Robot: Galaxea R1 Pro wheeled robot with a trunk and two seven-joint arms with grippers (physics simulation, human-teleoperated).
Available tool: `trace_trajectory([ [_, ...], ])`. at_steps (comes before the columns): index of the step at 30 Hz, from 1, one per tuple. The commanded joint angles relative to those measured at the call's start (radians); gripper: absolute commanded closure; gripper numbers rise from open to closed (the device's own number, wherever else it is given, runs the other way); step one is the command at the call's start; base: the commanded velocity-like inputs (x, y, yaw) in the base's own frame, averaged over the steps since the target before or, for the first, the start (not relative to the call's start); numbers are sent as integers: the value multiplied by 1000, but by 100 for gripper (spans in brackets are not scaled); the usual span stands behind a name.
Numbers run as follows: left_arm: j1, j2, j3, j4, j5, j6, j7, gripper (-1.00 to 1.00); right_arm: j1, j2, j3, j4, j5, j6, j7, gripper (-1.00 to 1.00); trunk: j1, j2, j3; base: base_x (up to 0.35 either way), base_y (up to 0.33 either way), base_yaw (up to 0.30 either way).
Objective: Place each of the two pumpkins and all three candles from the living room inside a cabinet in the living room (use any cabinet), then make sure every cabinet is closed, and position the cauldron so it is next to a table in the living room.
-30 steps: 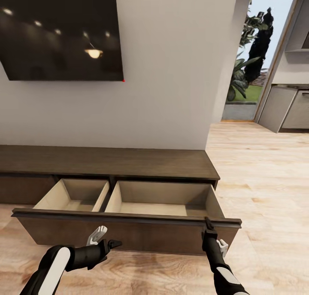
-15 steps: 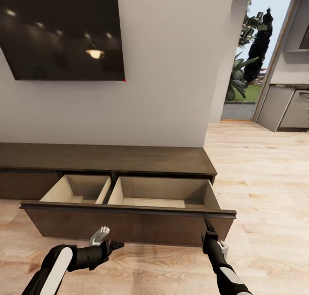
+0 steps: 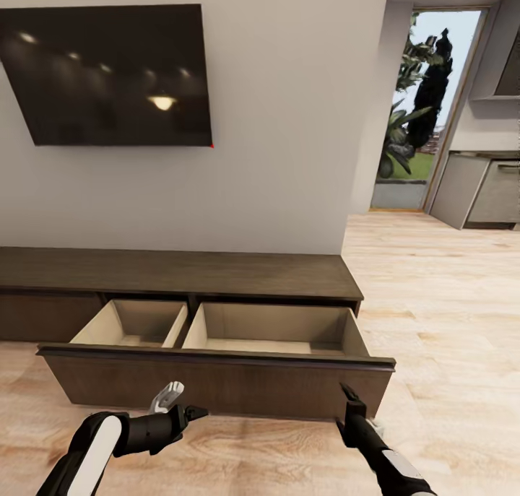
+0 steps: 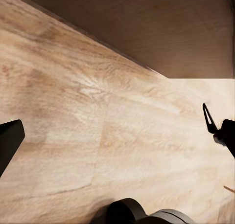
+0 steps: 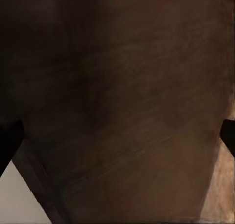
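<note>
Cabinet [image 3: 180,272]: dark brown wood with faint horizontal grain on its flat top; the open drawer front [image 3: 217,384] matches, and in the right wrist view [image 5: 127,101] appears as deep brown with slanting grain. Drawer interiors [image 3: 274,326]: pale beige. Floor [image 3: 448,315]: light honey-toned planks with streaked grain, also seen in the left wrist view [image 4: 88,136]. Wall [image 3: 282,120]: plain off-white. Television [image 3: 115,74]: glossy black, dotted with warm lamp reflections. Left hand [image 3: 189,412]: black fingers, white bracket; its forearm black with a white panel. Right hand [image 3: 349,396]: black. Doorway [image 3: 426,113]: green foliage against pale blue sky. Kitchen units [image 3: 480,189]: grey.
</note>
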Motion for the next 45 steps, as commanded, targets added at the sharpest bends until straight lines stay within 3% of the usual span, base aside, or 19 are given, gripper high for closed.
trace_trajectory([
  [1, 0, 0, -1, 1, 0, 0, 0, -100, -1, -8, 0, 0, -1, 4, -52, -100, 0, 0, 4, 0, 0, 0],
  [4, 0, 1, -7, 2, 0, 0, 0, -100, 2, -26, 0, -1, 0, 32, -109, -100, -2, 1, 16, 0, 0, 0],
  [6, 0, 2, -25, 3, 0, 0, 0, -100, 27, -50, 1, -1, 5, 91, -133, -100, -3, 1, 23, 0, 0, 0],
  [8, 0, 2, -37, 4, 0, 0, 0, -100, 47, -65, 1, -2, 8, 125, -139, -100, -4, 2, 31, 0, 0, 0],
  [12, 0, 2, -68, 14, 0, 0, 0, -100, 139, -120, 1, -2, 6, 208, -144, -100, -5, 3, 47, 0, 0, 0],
  [16, 0, 1, -75, 22, 0, 0, 0, -100, 184, -143, 0, -2, 3, 228, -145, -100, -14, 17, 61, 0, 0, 0],
  [32, 0, 1, -82, 28, 0, 0, 0, -100, 202, -154, -1, -2, 5, 220, -145, -100, -75, 129, 111, 0, 0, 0],
  [45, 0, 2, -79, 75, -6, 0, 2, -100, 204, -154, 3, -3, 19, 143, -143, -100, -125, 220, 151, 0, 0, 0],
])
